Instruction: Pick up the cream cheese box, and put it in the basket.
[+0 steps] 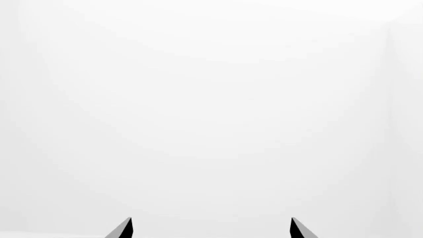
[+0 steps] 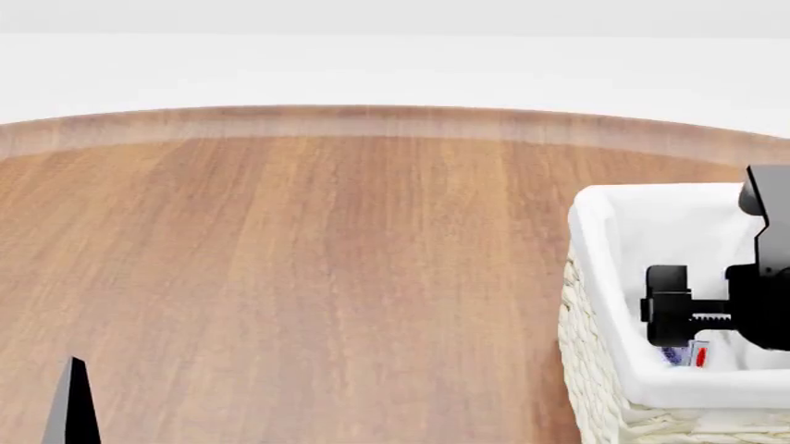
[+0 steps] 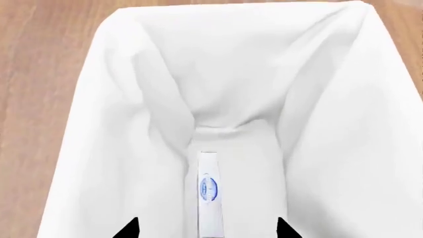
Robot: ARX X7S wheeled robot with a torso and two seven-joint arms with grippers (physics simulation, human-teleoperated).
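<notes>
The basket [image 2: 590,242] stands at the table's right edge, its white cloth lining folded over the woven wall. The cream cheese box [image 3: 209,191] lies inside it on the lining and shows edge-on, with its blue oval mark facing the right wrist camera. In the head view only a blue and red bit of the box [image 2: 686,355] shows below my right gripper [image 2: 669,314]. That gripper [image 3: 208,229] hangs over the basket, open, its fingertips wide on either side of the box and not touching it. My left gripper [image 1: 211,229] is open and empty, facing a blank white surface.
The round wooden table [image 2: 309,277] spreads to the left of the basket, its far edge curving against a white background. One left fingertip [image 2: 74,398] pokes up at the near left. The basket's lining [image 3: 112,59] rises round the right gripper.
</notes>
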